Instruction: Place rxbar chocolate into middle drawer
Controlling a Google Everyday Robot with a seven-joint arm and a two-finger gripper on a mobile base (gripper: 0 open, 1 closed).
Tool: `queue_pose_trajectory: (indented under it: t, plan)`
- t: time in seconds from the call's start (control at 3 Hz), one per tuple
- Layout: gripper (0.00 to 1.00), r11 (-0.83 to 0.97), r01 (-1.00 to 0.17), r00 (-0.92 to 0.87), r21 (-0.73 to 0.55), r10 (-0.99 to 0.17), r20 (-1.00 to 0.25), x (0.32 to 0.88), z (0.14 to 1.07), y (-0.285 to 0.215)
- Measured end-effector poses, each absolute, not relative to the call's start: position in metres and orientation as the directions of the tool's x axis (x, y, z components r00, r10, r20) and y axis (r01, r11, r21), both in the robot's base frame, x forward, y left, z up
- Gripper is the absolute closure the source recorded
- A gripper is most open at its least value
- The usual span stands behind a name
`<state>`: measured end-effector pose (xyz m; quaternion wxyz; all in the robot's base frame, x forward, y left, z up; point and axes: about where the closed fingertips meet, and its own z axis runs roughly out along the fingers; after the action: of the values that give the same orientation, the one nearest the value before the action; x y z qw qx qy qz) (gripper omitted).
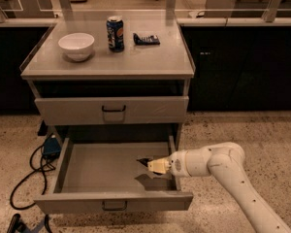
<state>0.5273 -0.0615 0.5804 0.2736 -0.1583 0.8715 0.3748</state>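
Inside the open middle drawer (87, 171), toward its right side and above the bare floor, the gripper (155, 166) hangs at the end of the white arm (218, 161), which reaches in from the right over the drawer's corner. In this 1 camera view the 2 pale fingers look closed on the rxbar chocolate (144, 161). Only a short dark end of the bar sticks out past the tips, and the rest is hidden between them. That end points left, toward the middle of the drawer, so the long axis seems to run left to right, roughly in line with the forearm and close to level. I cannot tell which face is up. As a judgement, a slim wrapped bar like this is light and fairly stiff, with a slick wrapper that can slide in a pinch. Holding it across the narrow width, near 1 end as here, suits it, and it should survive a short drop to the drawer floor without harm. The bar appears clear of the floor, with a shadow below it. On the cabinet top (150, 64), well apart from all this, stand a bowl (76, 45), a can (115, 33) and a dark blue bar (146, 39). The drawer above (150, 109) is shut.
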Motion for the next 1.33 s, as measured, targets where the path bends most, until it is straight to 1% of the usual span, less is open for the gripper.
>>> queue_pose_trajectory:
  t: [0.33,0.67,1.0,1.33]
  plan:
    - [1.0,0.67,-0.479,-0.802,0.568,-0.069,-0.594,0.527,0.58,-0.062]
    - [1.0,0.689,-0.478,-0.764,0.545,-0.019,-0.645,0.573,0.539,-0.06]
    - [1.0,0.691,-0.478,-0.766,0.543,-0.025,-0.642,0.572,0.539,-0.06]
    - [1.0,0.716,-0.504,-0.739,0.483,-0.068,-0.67,0.582,0.53,-0.057]
